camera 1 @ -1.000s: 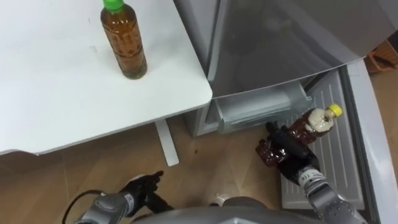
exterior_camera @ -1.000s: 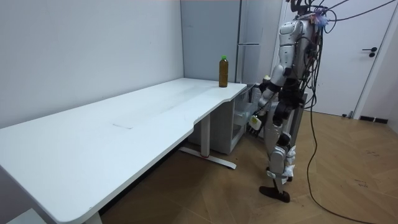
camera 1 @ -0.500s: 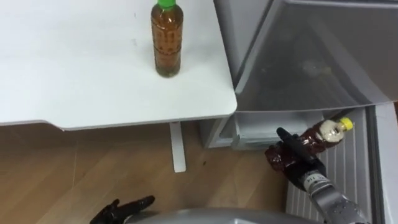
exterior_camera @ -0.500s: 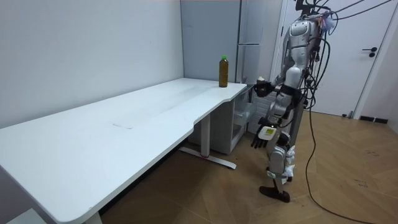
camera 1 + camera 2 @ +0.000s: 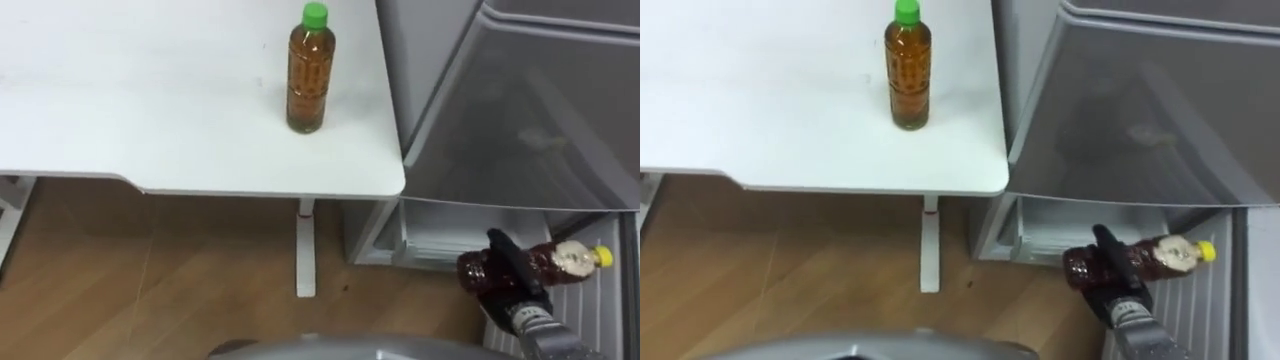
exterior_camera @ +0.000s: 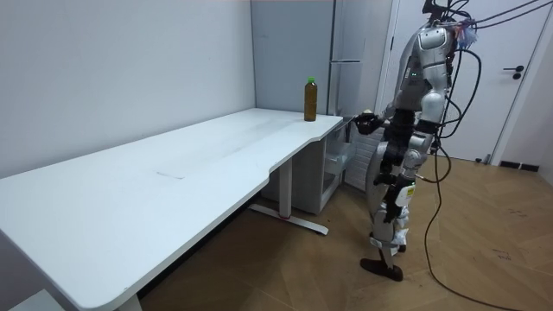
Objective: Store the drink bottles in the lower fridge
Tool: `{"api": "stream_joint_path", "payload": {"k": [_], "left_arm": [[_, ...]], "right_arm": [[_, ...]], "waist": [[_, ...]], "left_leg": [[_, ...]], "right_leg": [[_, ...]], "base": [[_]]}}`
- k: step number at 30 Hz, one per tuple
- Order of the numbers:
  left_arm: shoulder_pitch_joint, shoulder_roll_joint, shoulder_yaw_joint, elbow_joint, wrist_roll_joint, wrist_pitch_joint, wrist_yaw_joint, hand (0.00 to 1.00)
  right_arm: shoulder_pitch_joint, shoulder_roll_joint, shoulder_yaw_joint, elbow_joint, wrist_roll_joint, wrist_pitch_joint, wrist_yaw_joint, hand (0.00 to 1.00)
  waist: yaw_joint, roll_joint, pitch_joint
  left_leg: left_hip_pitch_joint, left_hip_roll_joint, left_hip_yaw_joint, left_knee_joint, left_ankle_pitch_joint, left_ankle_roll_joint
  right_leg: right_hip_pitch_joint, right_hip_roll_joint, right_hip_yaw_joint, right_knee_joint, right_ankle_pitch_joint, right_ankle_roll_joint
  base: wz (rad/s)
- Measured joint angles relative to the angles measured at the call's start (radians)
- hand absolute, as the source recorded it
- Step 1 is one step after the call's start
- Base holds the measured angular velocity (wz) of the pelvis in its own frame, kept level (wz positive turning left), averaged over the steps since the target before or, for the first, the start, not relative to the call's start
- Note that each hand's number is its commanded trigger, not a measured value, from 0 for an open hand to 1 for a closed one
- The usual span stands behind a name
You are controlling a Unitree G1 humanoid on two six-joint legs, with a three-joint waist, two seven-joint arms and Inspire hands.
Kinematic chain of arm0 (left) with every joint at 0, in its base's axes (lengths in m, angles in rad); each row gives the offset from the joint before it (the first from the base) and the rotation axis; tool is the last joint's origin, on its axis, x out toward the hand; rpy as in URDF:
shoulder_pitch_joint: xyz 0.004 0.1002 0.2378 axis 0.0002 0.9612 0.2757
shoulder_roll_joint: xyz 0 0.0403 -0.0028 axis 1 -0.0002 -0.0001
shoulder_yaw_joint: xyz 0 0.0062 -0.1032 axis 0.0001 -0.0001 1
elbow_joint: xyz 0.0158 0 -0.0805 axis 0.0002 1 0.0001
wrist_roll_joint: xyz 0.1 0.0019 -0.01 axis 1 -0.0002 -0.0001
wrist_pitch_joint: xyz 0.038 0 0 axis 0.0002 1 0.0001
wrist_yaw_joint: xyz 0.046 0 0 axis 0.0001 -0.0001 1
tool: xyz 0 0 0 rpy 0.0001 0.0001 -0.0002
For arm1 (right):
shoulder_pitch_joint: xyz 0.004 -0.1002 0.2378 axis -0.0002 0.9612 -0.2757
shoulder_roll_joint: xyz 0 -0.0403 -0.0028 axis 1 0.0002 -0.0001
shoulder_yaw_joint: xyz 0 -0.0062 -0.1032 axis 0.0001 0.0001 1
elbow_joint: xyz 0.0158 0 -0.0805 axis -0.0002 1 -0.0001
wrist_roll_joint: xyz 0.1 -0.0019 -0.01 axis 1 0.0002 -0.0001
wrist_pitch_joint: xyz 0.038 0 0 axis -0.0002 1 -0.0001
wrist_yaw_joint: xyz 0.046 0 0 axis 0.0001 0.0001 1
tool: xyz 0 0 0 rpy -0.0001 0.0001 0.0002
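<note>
Stance: in the room view the robot stands upright on the wood floor at the corner of the surface [image 5: 150, 100], facing the fridge [image 5: 520, 110].
Right robot hand [image 5: 515, 275]: curled round the body of the dark bottle [image 5: 560, 262], clamping it at mid-length.
Dark bottle: lies on its side in the grasp, with the yellow cap [image 5: 603, 256] pointing to the robot's right. Contents are dark brown. A pale label sits near the neck; its print cannot be read.
Dark bottle location: low in front of the open lower fridge section, just beside the clear drawer [image 5: 435, 235]. Whether bottle and drawer touch cannot be told.
Clear drawer: nothing can be made out inside it.
Green-capped bottle [image 5: 308, 70]: stands upright on the white surface near its fridge-side edge, well apart from the dark bottle. Contents are amber. The wrap label carries print too small to read.
Left robot hand [image 6: 400, 187]: hangs low beside the robot's hip in the room view; its state cannot be told.
Fridge: grey, directly beside the surface's end.
</note>
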Motion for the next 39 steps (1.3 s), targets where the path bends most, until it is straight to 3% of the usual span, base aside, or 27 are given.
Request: {"api": "stream_joint_path", "payload": {"k": [1,5,9,14,19,28,32,39], "left_arm": [[-0.042,0.001,-0.010,0.019,0.001,0.009,0.000,0.00],[-0.186,0.007,-0.062,0.053,-0.032,0.012,0.018,0.00],[-0.278,0.004,-0.079,0.079,-0.034,0.008,0.018,0.00],[-0.356,0.003,-0.083,0.140,-0.034,0.008,0.018,0.00],[-0.408,0.002,-0.137,0.189,-0.036,0.008,0.020,0.00],[-0.446,0.001,-0.188,0.146,-0.040,0.005,0.051,0.00],[-0.498,-0.010,-0.251,0.156,-0.070,-0.020,0.084,0.00],[-0.514,-0.020,-0.295,0.146,-0.081,-0.028,0.131,0.00]], "right_arm": [[-0.048,-0.007,0.000,0.012,0.013,-0.004,-0.017,1.00],[-0.261,-0.013,0.010,0.134,0.064,-0.012,-0.061,1.00],[-0.351,-0.012,0.007,0.191,0.088,-0.024,-0.069,1.00],[-0.458,-0.016,-0.006,0.253,0.091,-0.037,-0.096,1.00],[-0.559,-0.027,-0.006,0.318,0.094,-0.042,-0.105,1.00],[-0.665,-0.041,-0.004,0.317,0.089,-0.038,-0.145,1.00],[-0.759,-0.054,0.000,0.318,0.094,-0.046,-0.182,1.00],[-0.802,-0.096,0.001,0.287,0.097,-0.046,-0.250,1.00]], "waist": [[0.000,0.016,0.0084],[0.008,0.050,0.0094],[0.029,0.061,0.0112],[0.045,0.042,0.0262],[0.050,0.042,0.0318],[0.056,0.026,0.0433],[0.052,0.023,0.0449],[0.053,0.023,0.0461]], "left_leg": [[-0.043,0.000,0.000,0.023,0.003,0.001],[-0.179,-0.012,0.003,0.049,0.042,0.001],[-0.259,-0.017,0.004,0.048,0.074,-0.001],[-0.392,-0.021,0.025,0.062,0.105,-0.005],[-0.457,-0.022,0.026,0.071,0.116,-0.004],[-0.598,-0.025,0.046,0.101,0.122,-0.001],[-0.624,-0.033,0.052,0.113,0.122,-0.001],[-0.721,-0.035,0.057,0.174,0.121,0.002]], "right_leg": [[-0.044,-0.004,-0.002,0.027,-0.002,-0.003],[-0.209,-0.024,0.006,0.107,-0.010,-0.015],[-0.309,-0.036,0.007,0.146,-0.006,-0.023],[-0.476,-0.052,0.032,0.220,-0.002,-0.038],[-0.547,-0.066,0.033,0.244,-0.002,-0.040],[-0.707,-0.074,0.054,0.297,-0.001,-0.043],[-0.745,-0.093,0.056,0.333,-0.006,-0.046],[-0.822,-0.099,0.049,0.369,-0.010,-0.045]], "base": [[0.03],[0.02],[0.03],[-0.07],[0.03],[-0.03],[-0.01],[0.08]]}}
